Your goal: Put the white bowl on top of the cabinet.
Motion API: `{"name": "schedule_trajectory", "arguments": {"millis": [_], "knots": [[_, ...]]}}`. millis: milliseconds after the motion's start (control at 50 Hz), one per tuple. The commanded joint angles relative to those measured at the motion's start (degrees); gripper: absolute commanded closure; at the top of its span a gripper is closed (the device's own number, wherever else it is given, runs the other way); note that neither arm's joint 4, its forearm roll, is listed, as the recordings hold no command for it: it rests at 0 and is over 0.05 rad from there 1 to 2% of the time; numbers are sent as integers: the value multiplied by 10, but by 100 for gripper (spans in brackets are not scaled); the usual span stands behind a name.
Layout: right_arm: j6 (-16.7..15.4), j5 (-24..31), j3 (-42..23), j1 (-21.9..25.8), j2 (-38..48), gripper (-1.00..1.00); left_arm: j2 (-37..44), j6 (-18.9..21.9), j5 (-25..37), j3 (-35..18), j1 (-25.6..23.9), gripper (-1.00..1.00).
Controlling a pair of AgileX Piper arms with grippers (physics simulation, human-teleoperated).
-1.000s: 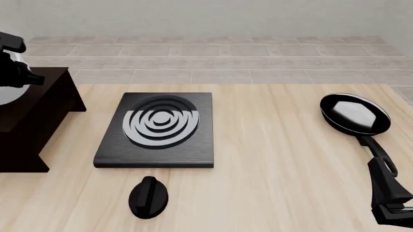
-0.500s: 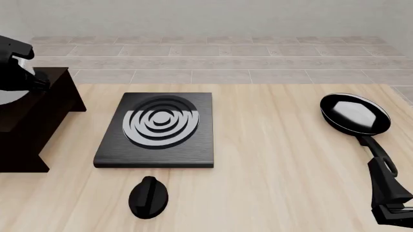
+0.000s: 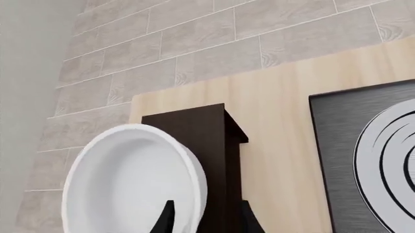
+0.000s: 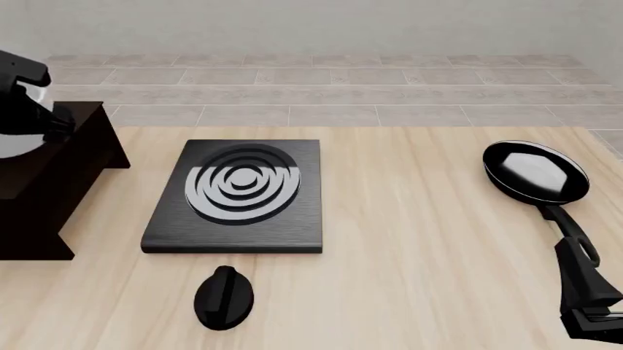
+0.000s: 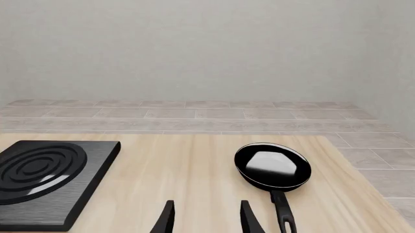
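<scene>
The white bowl (image 3: 129, 179) sits over the top of the dark brown cabinet (image 3: 206, 145) at the table's far left. In the front view only slivers of the bowl (image 4: 14, 146) show behind my left arm, above the cabinet (image 4: 58, 175). My left gripper (image 3: 209, 221) is open, with one finger inside the bowl and one outside, the bowl's wall between them. My right gripper (image 5: 207, 221) is open and empty, low at the table's front right (image 4: 590, 306), near the frying pan's handle.
A flat black stove plate with white rings (image 4: 238, 193) lies right of the cabinet. A black frying pan (image 4: 535, 171) lies at the right, also in the right wrist view (image 5: 272, 166). A small black knob-like object (image 4: 224, 295) lies near the front edge.
My left arm has shifted slightly to the right above the cabinet, mostly before the last half second. The right arm, pan and stove plate have not moved.
</scene>
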Motion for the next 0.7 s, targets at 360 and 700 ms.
{"name": "schedule_trajectory", "arguments": {"millis": [360, 700], "knots": [[0, 0, 0, 0, 0, -100, -84, 2, -18, 47, -23, -100], [0, 0, 0, 0, 0, -100, -211, 10, -38, 103, -40, -100]]}}
